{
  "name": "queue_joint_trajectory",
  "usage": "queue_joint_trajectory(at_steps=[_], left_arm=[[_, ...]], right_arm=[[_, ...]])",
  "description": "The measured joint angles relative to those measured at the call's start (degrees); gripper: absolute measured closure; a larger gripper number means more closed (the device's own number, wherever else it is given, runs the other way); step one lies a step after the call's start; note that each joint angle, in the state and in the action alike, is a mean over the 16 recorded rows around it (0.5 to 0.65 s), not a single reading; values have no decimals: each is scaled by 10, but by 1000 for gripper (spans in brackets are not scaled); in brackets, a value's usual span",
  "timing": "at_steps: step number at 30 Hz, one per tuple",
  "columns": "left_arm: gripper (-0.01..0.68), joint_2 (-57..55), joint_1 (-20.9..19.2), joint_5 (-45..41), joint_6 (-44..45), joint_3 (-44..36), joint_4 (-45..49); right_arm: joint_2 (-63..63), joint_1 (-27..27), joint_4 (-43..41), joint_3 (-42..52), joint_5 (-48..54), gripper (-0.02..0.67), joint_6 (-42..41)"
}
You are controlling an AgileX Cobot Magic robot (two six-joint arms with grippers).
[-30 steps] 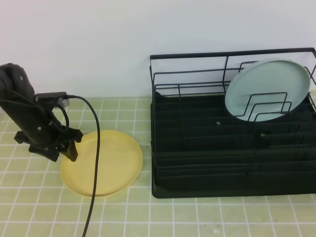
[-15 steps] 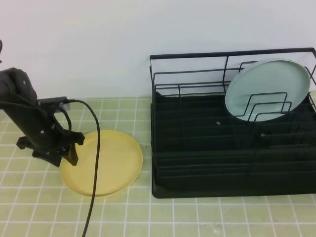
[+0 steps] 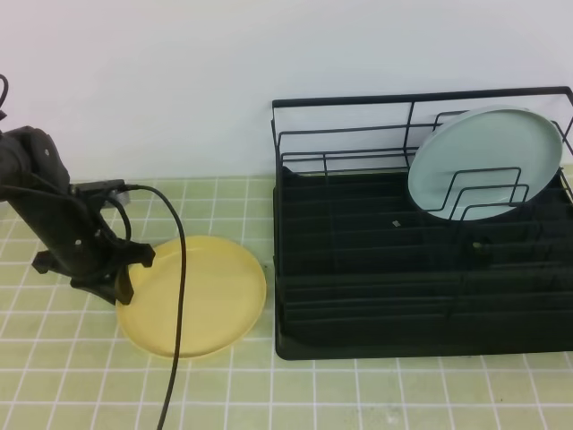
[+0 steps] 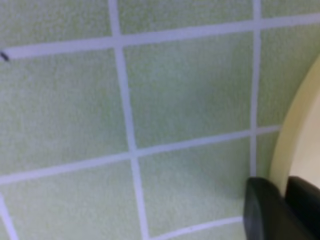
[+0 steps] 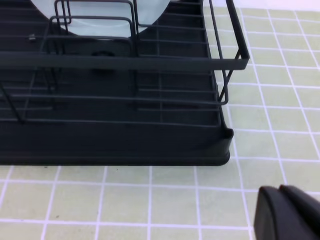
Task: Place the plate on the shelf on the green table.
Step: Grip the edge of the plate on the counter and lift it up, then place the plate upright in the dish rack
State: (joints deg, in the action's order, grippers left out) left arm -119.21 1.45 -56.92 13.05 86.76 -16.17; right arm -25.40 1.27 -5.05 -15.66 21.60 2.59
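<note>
Plate largely beyond frame edge

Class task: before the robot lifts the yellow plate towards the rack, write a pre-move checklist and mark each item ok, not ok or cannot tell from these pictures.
1. Left gripper at the rim of the yellow plate: ok, a finger sits on each side of the rim.
2. Grip firm on the plate: cannot tell, the fingers are only partly in view.
3. Free space in the rack: ok, its left part holds nothing.
4. Blue-green plate out of the way: ok, upright in the right-hand loops.
5. Right gripper away from the rack: ok, over tiles beside its corner.
6. Black cable off the plate: not ok, it crosses over it.
</note>
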Motion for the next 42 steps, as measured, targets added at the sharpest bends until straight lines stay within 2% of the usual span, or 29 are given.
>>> queue_joint_trajectory(at_steps=[4,8,16,21,25,30,34,38,42], left_arm=[[634,7,0,-13,20,0,-4],[663,28,0,-24,41,0,-5],[671,126,0,-16,60,0,2],[671,222,2,13,81,0,-28],[671,303,17,44,121,0,-87],[671,387,63,86,172,0,-173],[671,429,119,119,209,0,-236],[672,446,187,148,225,-1,-268],[672,444,249,176,230,-2,-279]], right_arm=[[0,0,21,0,-36,650,0],[0,0,54,-2,-92,650,0],[0,0,122,-33,-169,651,1],[0,0,188,-81,-120,651,-17],[-3,0,289,-126,-22,651,-89],[-7,0,458,-170,88,648,-230],[-11,0,587,-192,149,619,-348],[-15,0,688,-197,167,536,-438],[-16,0,752,-197,151,420,-482]])
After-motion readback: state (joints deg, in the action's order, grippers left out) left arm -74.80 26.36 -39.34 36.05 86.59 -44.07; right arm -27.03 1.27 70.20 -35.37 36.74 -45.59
